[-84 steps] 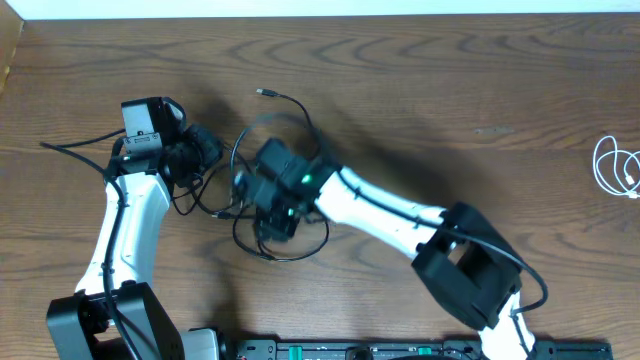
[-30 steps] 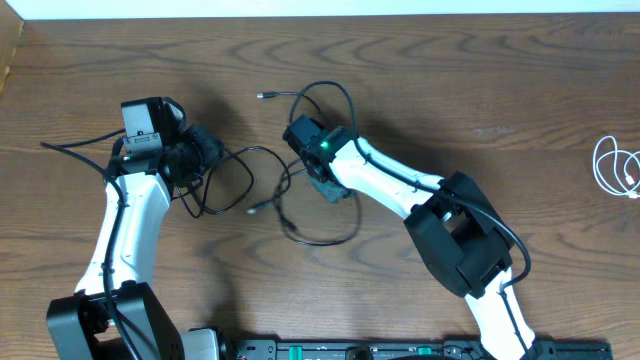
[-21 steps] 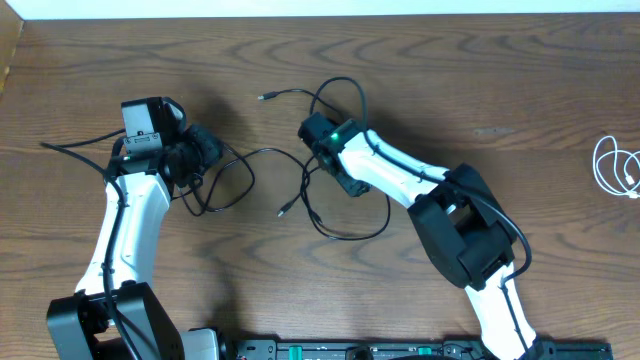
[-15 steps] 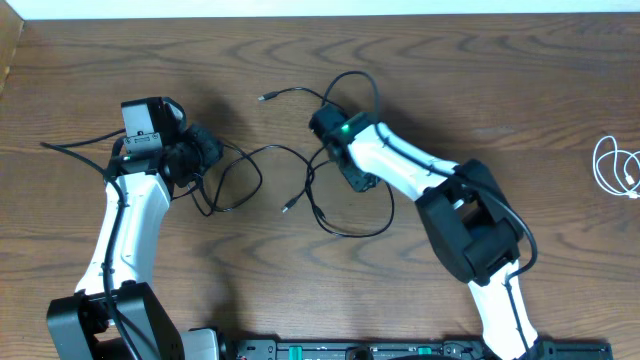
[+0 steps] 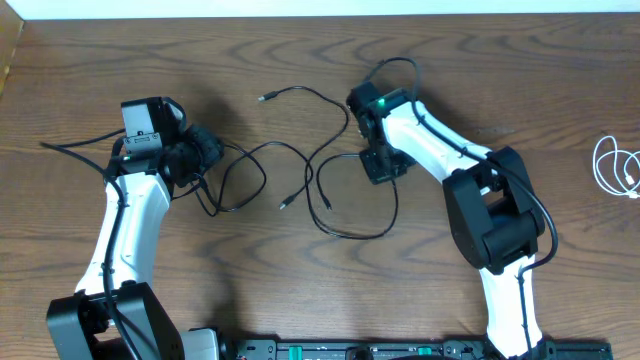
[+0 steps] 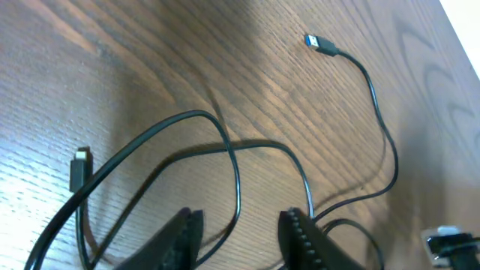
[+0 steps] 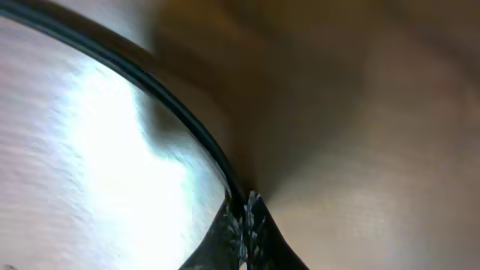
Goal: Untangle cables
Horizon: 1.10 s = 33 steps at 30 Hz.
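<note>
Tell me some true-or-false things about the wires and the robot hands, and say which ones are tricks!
1. The white cable lies off to the right on the table, coiled in loops. True.
2. The right gripper is shut on the black cable. True.
3. The white cable is knotted into the black cable. False: they lie far apart, not touching.
4. The left gripper is squeezed shut. False: its fingers stand apart, with a black strand running between them.
5. One plug of the black cable lies loose on the table. True.
</note>
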{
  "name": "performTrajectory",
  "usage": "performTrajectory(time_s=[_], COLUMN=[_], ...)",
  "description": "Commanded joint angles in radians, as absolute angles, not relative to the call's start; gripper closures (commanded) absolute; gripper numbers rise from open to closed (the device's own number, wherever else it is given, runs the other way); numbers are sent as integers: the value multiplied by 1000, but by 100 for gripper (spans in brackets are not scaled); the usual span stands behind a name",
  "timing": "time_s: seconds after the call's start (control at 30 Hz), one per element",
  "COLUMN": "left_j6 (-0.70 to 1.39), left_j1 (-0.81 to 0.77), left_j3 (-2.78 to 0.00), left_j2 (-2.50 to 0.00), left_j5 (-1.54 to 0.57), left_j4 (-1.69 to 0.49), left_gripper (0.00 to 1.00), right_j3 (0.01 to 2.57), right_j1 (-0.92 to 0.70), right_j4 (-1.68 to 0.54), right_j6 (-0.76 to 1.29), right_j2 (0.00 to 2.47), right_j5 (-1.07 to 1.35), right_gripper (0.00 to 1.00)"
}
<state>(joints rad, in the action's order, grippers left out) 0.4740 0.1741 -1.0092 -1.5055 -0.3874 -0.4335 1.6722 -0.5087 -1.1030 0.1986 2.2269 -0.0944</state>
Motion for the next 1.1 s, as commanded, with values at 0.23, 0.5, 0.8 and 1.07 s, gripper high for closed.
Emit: performTrajectory(time_s=[0.23,0.5,0.8,1.07], left_j6=[476,476,476,476], left_j1=[30,-131,-187,-187], left_j3=[-1019,-1019,-1019,-1019], left_j2=[-1514,-1581,-1683,-1683], left_j5=[-287,-215,-216,-216], left_j4=[-424,-366,-293,-283], left_gripper=[52,76,62,60], right_j3=[1727,1727,1724,1724], right_j1=[-519,-499,-419,-362], right_j4=[-1077,-1106,-1221,-1287], right_j6=[231,230,232,237], right_j2=[2251,2251,2251,2251], right_j5=[-64,-80,-154,-138], right_gripper=[99,99,99,99])
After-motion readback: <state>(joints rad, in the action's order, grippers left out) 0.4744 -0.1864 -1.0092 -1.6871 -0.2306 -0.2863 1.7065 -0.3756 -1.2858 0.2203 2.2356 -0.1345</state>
